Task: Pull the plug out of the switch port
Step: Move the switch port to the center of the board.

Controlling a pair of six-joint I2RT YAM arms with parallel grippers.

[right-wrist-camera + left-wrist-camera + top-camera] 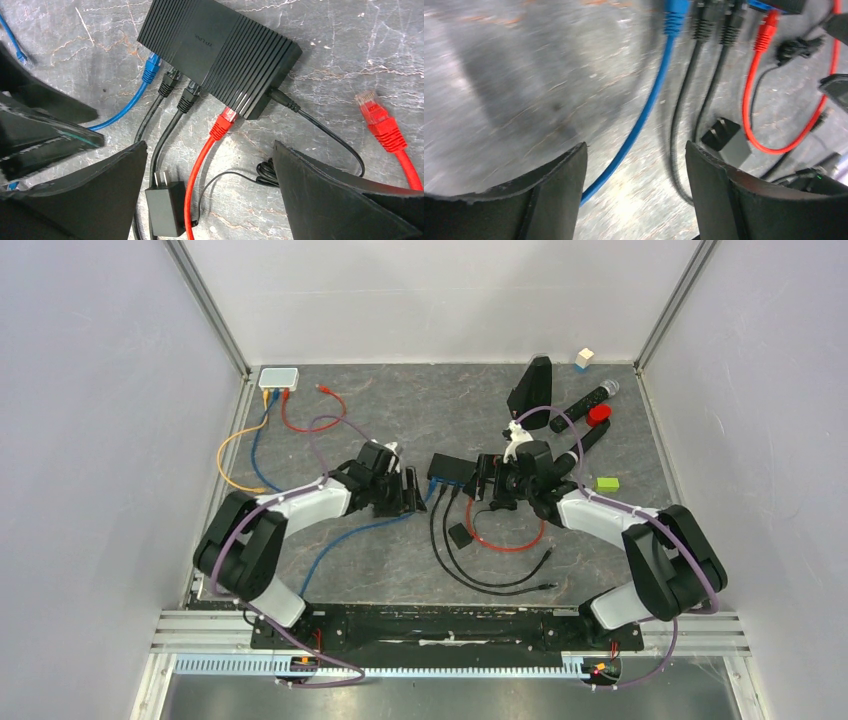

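Blue plug (pixel 151 67) is seated in the end port of the black switch (pixel 220 50) mid-table, beside two black plugs (pixel 167 82) and a red plug (pixel 223 122). Left gripper (pixel 636 150) has its fingers apart, straddling the blue cable (pixel 644 112) without clamping it. Right gripper (pixel 210 145) is spread wide by the port side, holding nothing.

We look down on a dark grey marbled tabletop (pixel 420 400), boxed in by plain pale walls (pixel 440 290) at nine, twelve and three o'clock. Slanted metal posts (pixel 205 300) mark the far corners. A silver rail (pixel 190 630) runs along six o'clock. The light is even and soft.
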